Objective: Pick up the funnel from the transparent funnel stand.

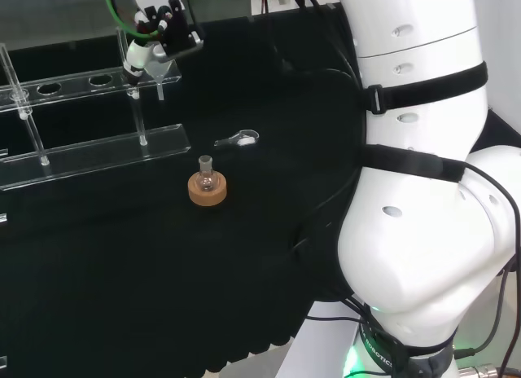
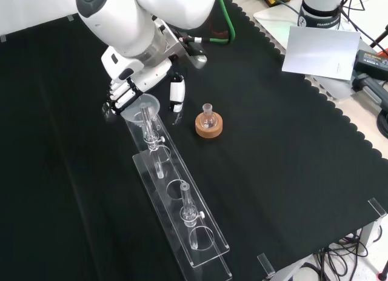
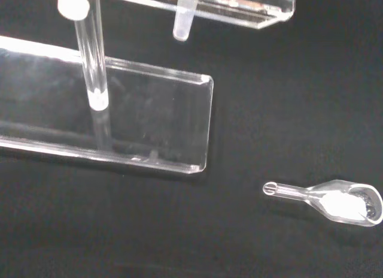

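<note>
The funnel (image 2: 144, 106) sits in the end hole of the stand (image 2: 182, 217), at the end nearest the arm. Its cone rests on the top plate and its stem (image 3: 181, 23) hangs through toward the base plate (image 3: 149, 119).

The hand (image 2: 124, 93) is at the cone. In the front view the fingers (image 2: 118, 99) curl at the far side of the rim and the thumb (image 2: 176, 93) stands apart on the other side. Whether they already touch the rim cannot be told.

Handling: the funnel appears to be clear glass or plastic, so treat it as light, stiff, smooth and breakable. Take hold at the cone rim or just beneath it, not at the stem.

Clearance: the stem must leave the hole, so lift straight up until it clears the top plate. The nearest post (image 3: 90, 56) stands close beside the stem. A flask on a cork ring (image 2: 208, 125) and a small scoop (image 3: 335, 200) lie on the counter (image 2: 291, 172) near the stand's end. Open room lies above.
</note>
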